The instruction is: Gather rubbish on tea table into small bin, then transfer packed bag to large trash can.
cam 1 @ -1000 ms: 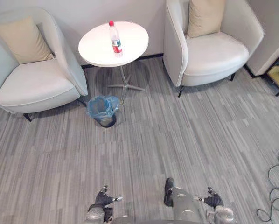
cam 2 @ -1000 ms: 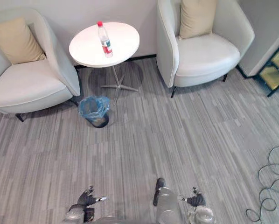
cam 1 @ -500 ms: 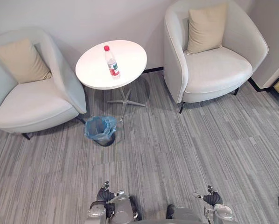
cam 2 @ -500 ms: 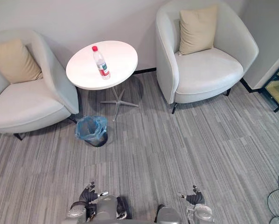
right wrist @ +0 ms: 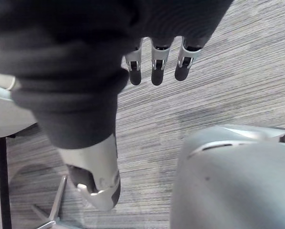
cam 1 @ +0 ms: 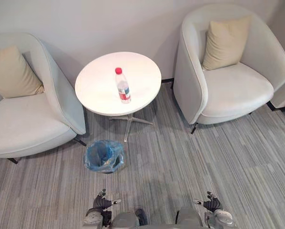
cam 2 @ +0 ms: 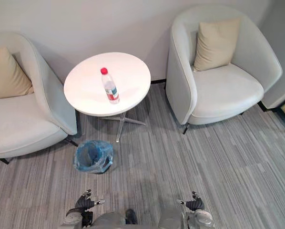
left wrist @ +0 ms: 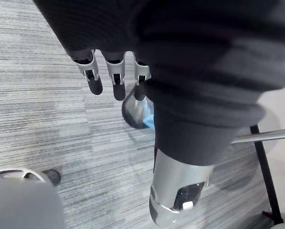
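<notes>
Upright bottle [cam 1: 123, 86] on round counter [cam 1: 97, 93] — blue-lined small bin [cam 1: 104, 156] on floor [cam 1: 180, 152], counter's near side. Near edge — left hand [cam 1: 102, 204], right hand [cam 1: 210, 205], fingers released.

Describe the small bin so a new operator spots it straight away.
Find the round white tea table between the pale left armchair and the pale right armchair. On the grey striped carpet beside its metal foot, toward the left armchair, stands the small bin lined with a crumpled blue plastic bag. Nothing else on the floor is blue.

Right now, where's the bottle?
The bottle stands upright near the middle of the table, left of centre in the left eye view, beyond the bin.
</notes>
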`<state>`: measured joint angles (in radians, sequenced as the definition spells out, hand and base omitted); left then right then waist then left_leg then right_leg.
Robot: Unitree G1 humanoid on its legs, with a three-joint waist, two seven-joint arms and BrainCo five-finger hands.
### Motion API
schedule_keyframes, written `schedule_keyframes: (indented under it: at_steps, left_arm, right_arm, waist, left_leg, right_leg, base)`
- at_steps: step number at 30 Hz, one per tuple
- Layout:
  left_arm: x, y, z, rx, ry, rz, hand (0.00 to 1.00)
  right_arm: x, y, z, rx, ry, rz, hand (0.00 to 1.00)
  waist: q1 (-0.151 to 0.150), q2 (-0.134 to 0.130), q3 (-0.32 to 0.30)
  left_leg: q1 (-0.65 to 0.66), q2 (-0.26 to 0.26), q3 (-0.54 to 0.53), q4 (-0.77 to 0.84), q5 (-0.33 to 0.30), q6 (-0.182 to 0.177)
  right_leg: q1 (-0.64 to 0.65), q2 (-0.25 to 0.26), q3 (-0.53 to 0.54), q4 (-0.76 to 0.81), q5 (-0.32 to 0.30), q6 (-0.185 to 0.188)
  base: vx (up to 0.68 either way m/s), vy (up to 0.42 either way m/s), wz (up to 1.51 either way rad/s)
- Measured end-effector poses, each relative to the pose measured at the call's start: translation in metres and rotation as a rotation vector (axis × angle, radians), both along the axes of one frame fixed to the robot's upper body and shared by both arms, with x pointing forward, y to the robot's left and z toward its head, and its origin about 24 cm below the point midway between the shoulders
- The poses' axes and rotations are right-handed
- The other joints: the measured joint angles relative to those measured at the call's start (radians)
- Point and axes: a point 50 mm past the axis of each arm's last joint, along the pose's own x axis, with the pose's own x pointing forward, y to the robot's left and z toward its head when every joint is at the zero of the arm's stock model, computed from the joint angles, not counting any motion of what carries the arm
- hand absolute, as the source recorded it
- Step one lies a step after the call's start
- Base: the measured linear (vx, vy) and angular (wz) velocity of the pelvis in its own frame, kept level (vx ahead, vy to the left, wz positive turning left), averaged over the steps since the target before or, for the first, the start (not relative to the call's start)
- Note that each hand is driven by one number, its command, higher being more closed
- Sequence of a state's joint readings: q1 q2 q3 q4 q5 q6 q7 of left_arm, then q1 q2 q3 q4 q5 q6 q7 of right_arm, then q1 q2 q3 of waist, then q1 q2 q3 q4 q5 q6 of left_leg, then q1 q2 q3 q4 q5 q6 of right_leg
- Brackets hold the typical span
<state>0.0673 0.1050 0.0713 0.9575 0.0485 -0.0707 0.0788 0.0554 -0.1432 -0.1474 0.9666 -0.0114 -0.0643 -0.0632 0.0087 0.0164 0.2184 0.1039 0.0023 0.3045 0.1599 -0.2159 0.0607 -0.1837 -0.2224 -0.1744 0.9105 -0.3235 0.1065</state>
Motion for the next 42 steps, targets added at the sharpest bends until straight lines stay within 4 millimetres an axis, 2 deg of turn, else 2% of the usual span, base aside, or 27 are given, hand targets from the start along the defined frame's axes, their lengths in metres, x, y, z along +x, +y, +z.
schedule_keyframes:
  at_steps: [1, 3, 4, 5, 7, 8, 11, 13, 14, 15, 17, 19, 20, 21, 22, 23, 24, 27, 28, 31, 33, 35, 37, 39, 40, 41, 42]
  left_arm:
    - [0.001, -0.001, 0.0, 0.001, -0.003, 0.002, 0.0]
    - [0.0, -0.001, 0.0, 0.003, -0.001, 0.009, 0.0]
    - [-0.001, 0.0, 0.0, 0.004, 0.001, 0.014, 0.0]
    - [-0.002, 0.001, -0.001, 0.003, 0.006, 0.02, 0.0]
    - [-0.002, -0.009, -0.003, -0.026, 0.009, 0.021, 0.0]
    - [-0.002, -0.011, -0.003, -0.03, 0.008, 0.022, 0.0]
    - [0.001, -0.016, -0.003, -0.045, 0.003, 0.024, 0.0]
    - [-0.001, -0.022, -0.004, -0.063, 0.002, 0.036, 0.0]
    - [0.001, -0.025, -0.003, -0.074, -0.014, 0.04, 0.0]
    - [0.002, -0.026, -0.002, -0.076, -0.024, 0.04, 0.0]
    - [0.004, -0.026, -0.001, -0.075, -0.031, 0.04, 0.0]
    - [0.005, -0.026, 0.0, -0.074, -0.036, 0.039, 0.0]
    - [0.006, -0.026, 0.0, -0.074, -0.036, 0.037, 0.0]
    - [0.006, -0.026, 0.0, -0.074, -0.034, 0.035, 0.0]
    - [0.003, -0.026, -0.001, -0.076, -0.026, 0.037, 0.0]
    - [0.003, -0.021, -0.001, -0.061, -0.026, 0.039, 0.0]
    - [0.003, -0.016, -0.001, -0.048, -0.023, 0.037, 0.0]
    - [0.004, -0.012, 0.0, -0.039, -0.025, 0.039, 0.0]
    - [0.003, -0.012, 0.0, -0.039, -0.023, 0.04, 0.0]
    - [0.0, -0.013, -0.002, -0.039, -0.008, 0.031, 0.0]
    - [-0.002, -0.015, -0.003, -0.041, 0.004, 0.02, 0.0]
    - [-0.002, -0.016, -0.003, -0.038, 0.007, -0.002, 0.0]
    - [-0.004, -0.016, -0.004, -0.033, 0.011, -0.012, 0.0]
    - [-0.004, -0.012, -0.003, -0.021, 0.012, -0.013, 0.0]
    - [-0.005, -0.008, -0.003, -0.01, 0.015, -0.013, 0.0]
    - [-0.007, -0.003, -0.003, 0.001, 0.023, -0.013, 0.0]
    - [-0.008, -0.01, -0.005, -0.018, 0.031, -0.008, 0.0]
  right_arm:
    - [0.0, -0.002, 0.0, -0.004, 0.001, 0.002, 0.0]
    - [-0.001, -0.004, 0.001, -0.012, 0.002, 0.004, 0.0]
    - [-0.002, -0.005, 0.001, -0.016, 0.0, 0.005, 0.0]
    - [-0.007, -0.008, 0.001, -0.024, 0.009, 0.005, 0.0]
    - [-0.006, -0.015, 0.002, -0.039, 0.009, -0.008, 0.0]
    - [-0.004, -0.018, 0.005, -0.047, -0.006, -0.013, 0.0]
    - [-0.012, -0.02, 0.003, -0.048, 0.012, -0.03, 0.0]
    - [-0.023, -0.012, -0.001, -0.028, 0.029, -0.036, 0.0]
    - [-0.023, -0.007, -0.001, -0.017, 0.02, -0.036, 0.0]
    - [-0.023, -0.005, -0.001, -0.014, 0.014, -0.039, 0.0]
    - [-0.02, -0.001, -0.001, -0.005, 0.0, -0.039, 0.0]
    - [-0.02, -0.003, -0.001, -0.011, 0.002, -0.044, 0.0]
    - [-0.021, -0.005, -0.001, -0.021, 0.008, -0.048, 0.0]
    - [-0.022, -0.006, -0.001, -0.024, 0.014, -0.049, 0.0]
    - [-0.026, -0.008, -0.002, -0.029, 0.032, -0.051, 0.0]
    - [-0.027, -0.003, -0.005, -0.016, 0.046, -0.05, 0.0]
    - [-0.028, -0.002, -0.006, -0.012, 0.051, -0.049, 0.0]
    - [-0.023, -0.001, -0.004, -0.013, 0.038, -0.042, 0.0]
    - [-0.02, -0.001, -0.004, -0.013, 0.03, -0.039, 0.0]
    - [-0.014, 0.0, -0.002, -0.018, 0.021, -0.017, 0.0]
    - [-0.013, 0.002, -0.003, -0.024, 0.024, 0.009, 0.0]
    - [-0.017, 0.008, -0.005, -0.009, 0.038, 0.011, 0.0]
    - [-0.022, 0.004, -0.007, -0.015, 0.057, 0.008, 0.0]
    - [-0.019, 0.005, -0.006, -0.015, 0.05, 0.01, 0.0]
    - [-0.021, 0.005, -0.006, -0.015, 0.051, 0.009, 0.0]
    - [-0.026, 0.004, -0.007, -0.016, 0.064, 0.006, 0.0]
    - [-0.028, 0.002, -0.008, -0.022, 0.077, 0.003, 0.0]
  waist:
    - [-0.007, 0.014, 0.006]
    - [-0.033, 0.027, 0.013]
    - [-0.047, 0.023, 0.012]
    - [-0.053, 0.014, 0.013]
    - [-0.04, 0.045, 0.001]
    - [-0.04, 0.043, 0.002]
    - [-0.052, 0.044, 0.002]
    - [-0.038, 0.026, 0.012]
    - [-0.029, 0.026, 0.013]
    - [-0.021, 0.028, 0.012]
    - [-0.015, 0.026, 0.012]
    - [-0.007, 0.026, 0.012]
    - [-0.004, 0.027, 0.012]
    - [-0.004, 0.031, 0.01]
    - [0.007, 0.049, 0.0]
    - [0.007, 0.017, -0.012]
    - [0.006, 0.001, -0.014]
    - [0.008, -0.02, -0.015]
    - [0.008, -0.023, -0.014]
    - [0.008, -0.044, -0.02]
    - [0.005, -0.031, -0.029]
    - [0.001, -0.027, -0.031]
    - [-0.017, -0.012, -0.034]
    - [-0.024, -0.005, -0.033]
    - [-0.024, -0.016, -0.038]
    - [-0.023, -0.056, -0.048]
    - [-0.024, -0.029, -0.052]
  left_leg:
    - [0.025, 0.019, -0.018, -0.005, 0.0, 0.0]
    - [0.052, 0.05, -0.063, -0.003, -0.001, -0.002]
    - [0.07, 0.063, -0.078, -0.003, -0.005, -0.019]
    - [0.089, 0.063, -0.102, -0.002, -0.026, -0.095]
    - [0.089, 0.106, -0.117, -0.001, -0.014, -0.128]
    - [0.086, 0.112, -0.118, 0.002, 0.014, -0.168]
    - [0.044, 0.139, -0.142, 0.111, 0.042, -0.202]
    - [-0.042, 0.182, -0.134, 0.355, 0.088, -0.262]
    - [-0.096, 0.225, -0.104, 0.487, 0.075, -0.252]
    - [-0.132, 0.249, -0.069, 0.547, 0.056, -0.219]
    - [-0.194, 0.259, 0.003, 0.533, 0.026, -0.171]
    - [-0.21, 0.223, 0.031, 0.363, 0.03, -0.165]
    - [-0.216, 0.192, 0.028, 0.213, 0.061, -0.159]
    - [-0.215, 0.178, 0.026, 0.133, 0.107, -0.157]
    - [-0.211, 0.166, 0.021, 0.048, 0.223, -0.096]
    - [-0.193, 0.136, 0.024, 0.017, 0.235, -0.101]
    - [-0.19, 0.118, 0.021, 0.0, 0.236, -0.098]
    - [-0.181, 0.086, 0.02, -0.009, 0.218, -0.075]
    - [-0.165, 0.068, 0.024, -0.009, 0.197, -0.064]
    - [-0.114, 0.01, 0.039, -0.014, 0.128, -0.056]
    - [-0.096, -0.006, 0.036, -0.022, 0.113, -0.051]
    - [-0.078, -0.005, 0.001, -0.027, 0.112, -0.042]
    - [-0.056, 0.036, -0.05, -0.036, 0.117, -0.048]
    - [-0.053, 0.073, -0.087, -0.043, 0.129, -0.067]
    - [-0.053, 0.078, -0.106, -0.041, 0.132, -0.077]
    - [-0.046, 0.05, -0.128, -0.039, 0.129, -0.098]
    - [-0.035, 0.071, -0.153, -0.048, 0.125, -0.113]
  right_leg:
    - [-0.038, 0.034, -0.018, -0.067, -0.017, -0.029]
    - [-0.091, 0.085, -0.012, -0.209, -0.012, -0.035]
    - [-0.106, 0.105, 0.008, -0.356, 0.044, -0.039]
    - [-0.09, 0.115, 0.029, -0.467, 0.219, -0.097]
    - [-0.083, 0.146, 0.012, -0.447, 0.203, -0.119]
    - [-0.079, 0.143, -0.003, -0.44, 0.176, -0.126]
    - [-0.014, 0.134, -0.066, -0.472, 0.144, -0.136]
    - [0.101, 0.133, -0.112, -0.555, 0.136, -0.145]
    - [0.156, 0.142, -0.127, -0.601, 0.132, -0.15]
    - [0.19, 0.148, -0.134, -0.63, 0.131, -0.152]
    - [0.24, 0.144, -0.153, -0.679, 0.138, -0.141]
    - [0.251, 0.132, -0.153, -0.691, 0.14, -0.123]
    - [0.257, 0.124, -0.151, -0.688, 0.134, -0.105]
    - [0.257, 0.124, -0.151, -0.684, 0.13, -0.096]
    - [0.257, 0.132, -0.137, -0.673, 0.116, -0.072]
    - [0.257, 0.12, -0.109, -0.683, 0.115, -0.061]
    - [0.259, 0.113, -0.102, -0.703, 0.111, -0.052]
    - [0.283, 0.086, -0.097, -0.724, 0.116, -0.033]
    - [0.283, 0.062, -0.095, -0.703, 0.094, -0.017]
    - [0.26, -0.012, -0.062, -0.556, 0.016, 0.026]
    - [0.217, -0.034, -0.035, -0.438, 0.023, 0.036]
    - [0.171, -0.04, -0.024, -0.306, 0.05, 0.015]
    - [0.124, 0.019, 0.022, -0.301, -0.008, -0.017]
    - [0.059, 0.087, 0.071, -0.367, -0.012, -0.027]
    - [0.047, 0.103, 0.089, -0.469, 0.016, -0.029]
    - [0.046, 0.09, 0.092, -0.56, 0.171, -0.043]
    - [0.065, 0.103, 0.077, -0.558, 0.173, -0.046]
  base:
    - [0.47, -0.14, 0.48]
    - [0.38, -0.191, 0.63]
    - [0.39, -0.237, 0.82]
    - [0.39, -0.229, 0.71]
    - [0.36, -0.219, 0.32]
    - [0.31, -0.231, 0.24]
    - [0.27, -0.226, 0.66]
    - [0.21, -0.185, 0.66]
    - [0.13, -0.083, 0.45]
    - [0.13, -0.061, 0.32]
    - [0.09, -0.004, 0.21]
    - [0.1, 0.078, 0.03]
    - [0.18, 0.138, -0.02]
    - [0.22, 0.165, -0.01]
    - [0.23, 0.144, 0.09]
    - [0.21, 0.119, 0.16]
    - [0.19, 0.092, 0.18]
    - [0.17, 0.11, 0.11]
    - [0.12, 0.093, 0.01]
    - [0.13, 0.086, -0.1]
    - [0.21, 0.096, 0.03]
    - [0.25, 0.031, 0.39]
    - [0.21, -0.066, 0.62]
    - [0.2, -0.153, 0.57]
    - [0.19, -0.184, 0.72]
    - [0.22, -0.183, 0.7]
    - [0.26, -0.202, 0.53]
